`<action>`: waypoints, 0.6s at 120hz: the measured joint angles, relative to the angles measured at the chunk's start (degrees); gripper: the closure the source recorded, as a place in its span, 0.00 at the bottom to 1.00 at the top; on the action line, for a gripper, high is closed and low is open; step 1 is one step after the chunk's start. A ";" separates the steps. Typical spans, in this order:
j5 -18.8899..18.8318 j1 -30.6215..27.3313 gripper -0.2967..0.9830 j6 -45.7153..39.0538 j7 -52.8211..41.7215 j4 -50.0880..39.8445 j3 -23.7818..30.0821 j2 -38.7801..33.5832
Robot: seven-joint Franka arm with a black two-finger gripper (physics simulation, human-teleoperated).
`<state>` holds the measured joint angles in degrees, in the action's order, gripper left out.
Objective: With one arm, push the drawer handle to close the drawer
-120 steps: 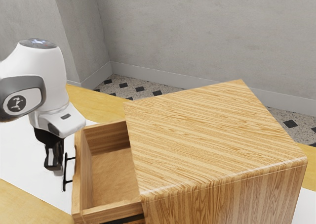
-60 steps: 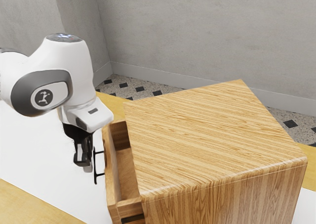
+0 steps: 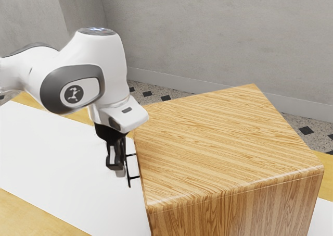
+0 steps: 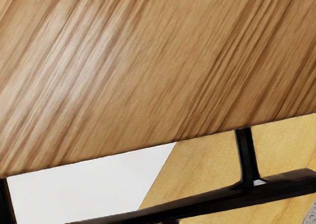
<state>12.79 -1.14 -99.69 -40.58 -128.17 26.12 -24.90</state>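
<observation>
- Hanging right by the black drawer handle was the hand, its grip impossible to tell!
- That handle jutted past the wooden cabinet's top edge!

You have a yellow wooden bench with a broad white strip across it, wood showing along both edges. Past it you see speckled floor with dark diamonds, a pale baseboard and a grey wall.
</observation>
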 joint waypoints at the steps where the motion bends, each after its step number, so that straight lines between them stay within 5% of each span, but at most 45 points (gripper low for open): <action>1: 0.01 0.00 0.84 -0.02 0.03 0.11 0.06 0.08; 30: 0.36 -1.72 0.85 0.61 0.74 -0.84 0.31 -2.20; 49: -0.95 -8.40 0.85 5.33 0.99 -0.27 -1.36 -7.79; 72: -11.02 -9.47 0.75 11.84 1.22 23.24 -11.49 9.59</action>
<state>1.76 -10.62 -87.85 -39.36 -104.93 14.63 -15.31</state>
